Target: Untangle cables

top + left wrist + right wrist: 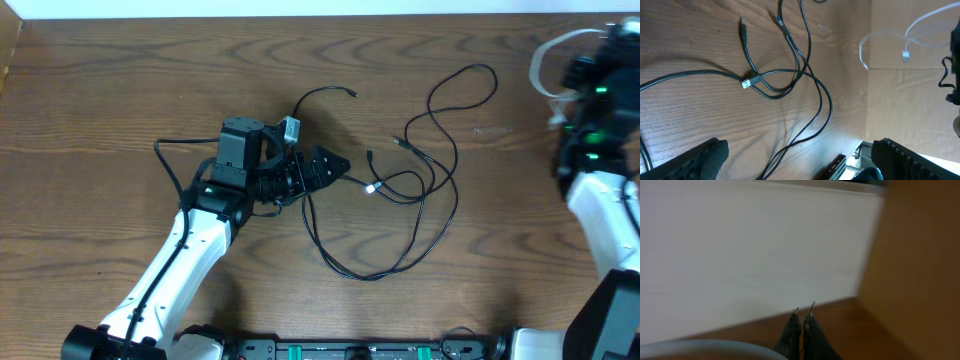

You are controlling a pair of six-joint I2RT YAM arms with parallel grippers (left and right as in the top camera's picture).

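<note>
The left arm (170,260) was stretched out from the near edge of the table (100,80), with its wrist turned so that the left gripper (330,165) pointed sideways at the tangle. Its jaws were spread wide and nothing was held. In the left wrist view the two dark fingers (710,157) were seen far apart at the lower corners of the frame, and only bare wood and cord lay across the left gripper (800,147).

The right arm (600,200) was drawn back to the far side edge of the table. The right gripper (802,325) was closed tight, fingertip against fingertip, and was aimed past the table edge at a pale wall (750,245). The white cable was pinched between its tips.

The black cables (420,190) were spread in loose crossing loops just ahead of the left gripper's tips. A silver plug (373,187) lay at the crossing nearest to them. One strand was carried round in a long loop beside and behind the tips, and in the wrist view a strand (805,135) was seen on the wood in the gap between the fingers, untouched. The white cable (545,60) was curled well apart from the left gripper, close beside the right arm. A grey curve, blurred, was seen just below the right gripper's tips.
</note>
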